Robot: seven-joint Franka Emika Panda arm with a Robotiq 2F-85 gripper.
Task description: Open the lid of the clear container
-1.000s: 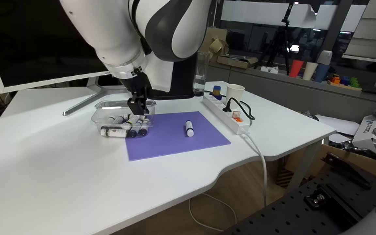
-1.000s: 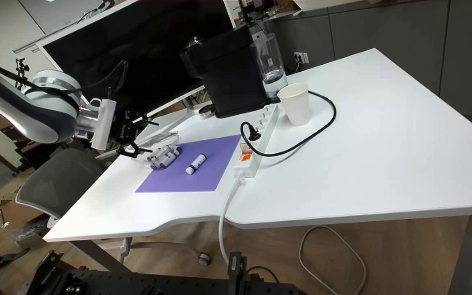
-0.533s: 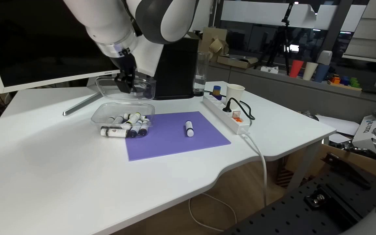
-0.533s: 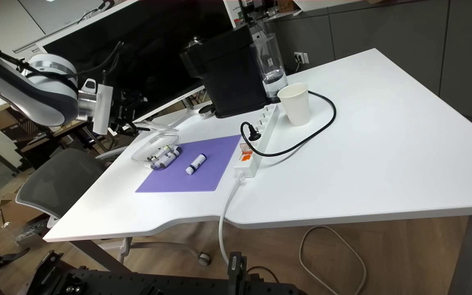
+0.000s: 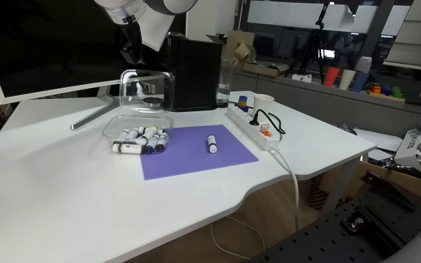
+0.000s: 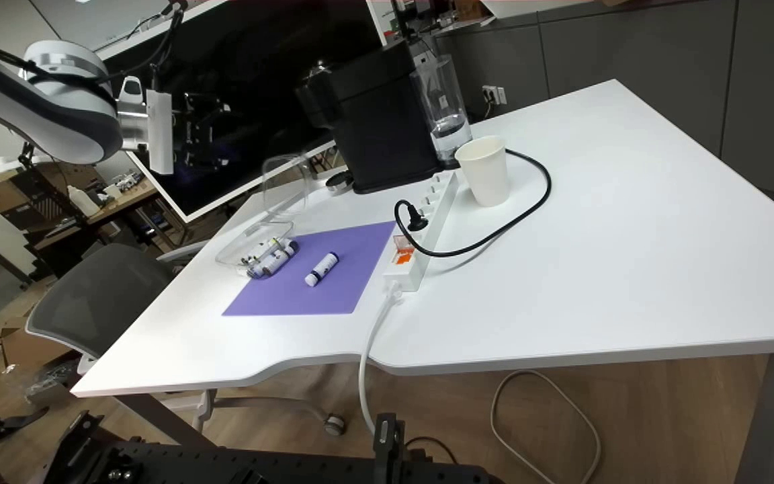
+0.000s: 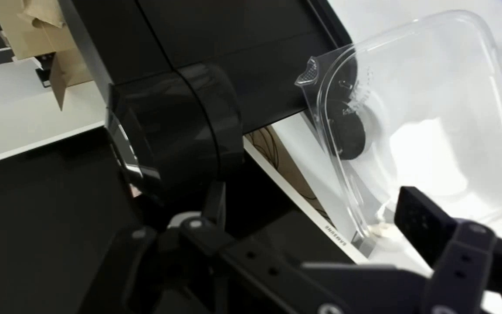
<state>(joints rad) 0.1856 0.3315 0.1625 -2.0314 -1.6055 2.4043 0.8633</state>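
The white table (image 5: 68, 182) carries a purple mat (image 5: 192, 162), the clear container (image 5: 121, 125) overlapping the mat's edge, a white power strip (image 5: 247, 126) with a black cable (image 6: 453, 255) looping from it, a white cup (image 6: 484, 171) beside the strip, a black machine (image 6: 387, 121) and a silver monitor stand (image 5: 94, 115).

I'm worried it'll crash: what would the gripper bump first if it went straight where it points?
Probably the black machine, which lies ahead in the wrist view, unless the fingers brush the open lid first; depth is unclear.
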